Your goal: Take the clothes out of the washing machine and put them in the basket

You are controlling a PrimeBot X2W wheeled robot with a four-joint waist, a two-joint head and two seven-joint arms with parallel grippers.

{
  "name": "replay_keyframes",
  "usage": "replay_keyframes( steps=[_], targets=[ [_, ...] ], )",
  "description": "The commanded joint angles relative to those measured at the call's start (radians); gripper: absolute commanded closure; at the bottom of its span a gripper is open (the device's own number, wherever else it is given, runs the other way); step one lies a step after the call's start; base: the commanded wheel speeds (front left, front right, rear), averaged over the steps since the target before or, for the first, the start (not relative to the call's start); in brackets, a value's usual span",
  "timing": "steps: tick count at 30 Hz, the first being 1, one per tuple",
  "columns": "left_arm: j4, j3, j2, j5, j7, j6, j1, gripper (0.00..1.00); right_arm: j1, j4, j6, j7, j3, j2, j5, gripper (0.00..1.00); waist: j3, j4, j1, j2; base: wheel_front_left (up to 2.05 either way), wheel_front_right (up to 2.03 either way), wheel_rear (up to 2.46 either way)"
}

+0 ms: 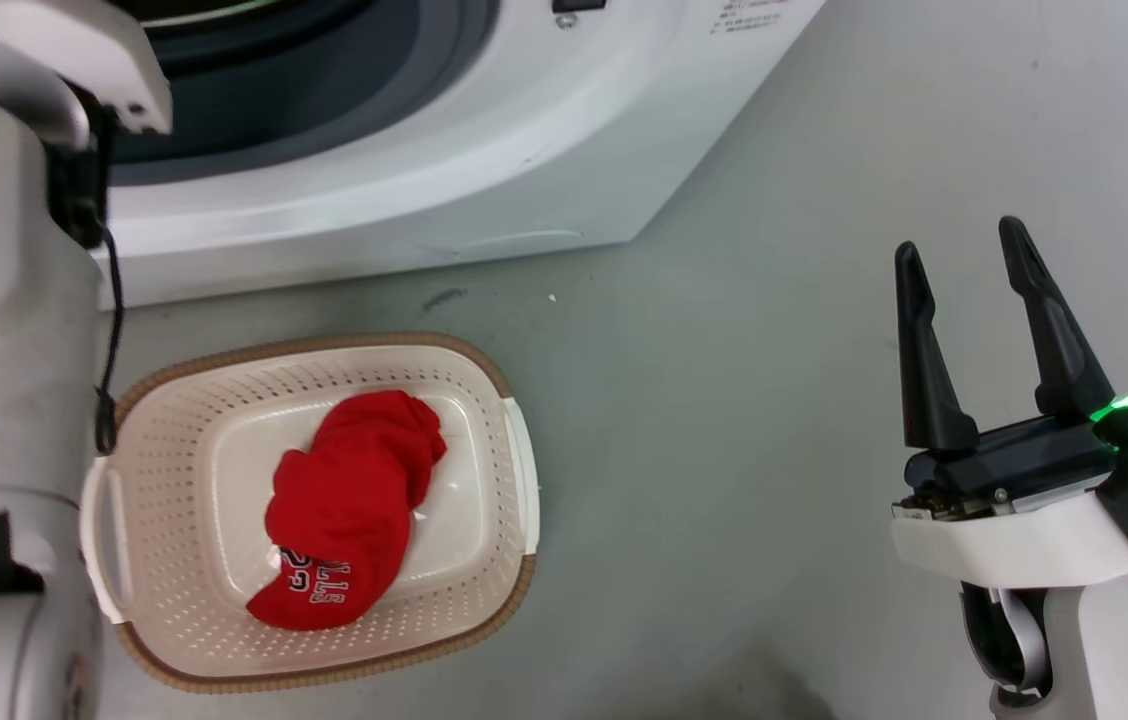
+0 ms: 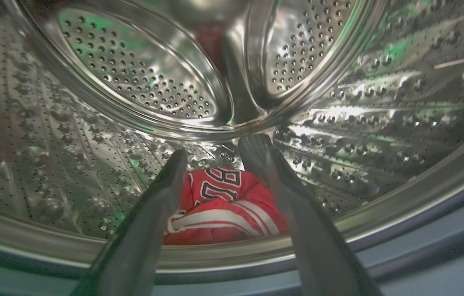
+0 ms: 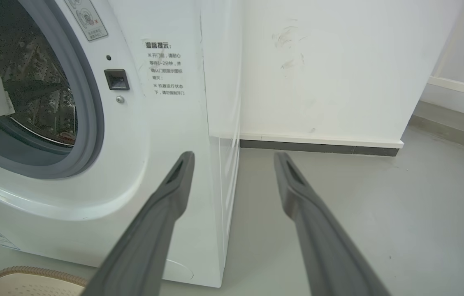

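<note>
Your washing machine stood open, with the basket on the floor just in front of it and one red garment already inside. A second garment lay low in the machine's drum, near its front lip, its striped trim running crosswise. Your left end effector was inside the machine, fingers apart and astride that garment, so I judged it the nearer arm. Your right end effector hung apart and empty off the machine's right corner.

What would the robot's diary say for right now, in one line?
left hand: open, inside washing machine drum, aimed at red clothing | right hand: open, over floor | basket: one red jersey inside
</note>
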Motion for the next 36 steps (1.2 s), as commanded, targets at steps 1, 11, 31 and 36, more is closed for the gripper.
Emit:
replay_keyframes(
  steps=[1, 11, 31, 36],
  targets=[
    [0.026, -0.007, 0.015, 0.007, 0.019, -0.006, -0.041, 0.00, -0.023, -0.007, -0.001, -0.002, 0.002, 0.002, 0.008, 0.00, 0.041, -0.027, -0.0002, 0.0000, 0.00, 0.00, 0.00],
    [0.221, -0.073, 0.096, 0.048, 0.248, -0.057, -0.325, 0.00, -0.058, -0.038, -0.001, -0.002, -0.007, 0.002, 0.033, 0.00, 0.145, -0.063, -0.0002, 0.0000, 0.00, 0.00, 0.00],
    [0.376, -0.140, 0.161, 0.049, 0.703, -0.084, -0.637, 0.00, -0.103, -0.079, -0.001, -0.002, -0.013, 0.002, 0.083, 0.00, 0.299, -0.107, -0.0002, 0.0000, 0.00, 0.00, 0.00],
    [0.388, -0.152, 0.175, 0.050, 0.742, -0.083, -0.639, 0.00, -0.108, -0.086, -0.001, -0.002, -0.015, 0.002, 0.093, 0.00, 0.321, -0.111, -0.0002, 0.0000, 0.00, 0.00, 0.00]
  ],
)
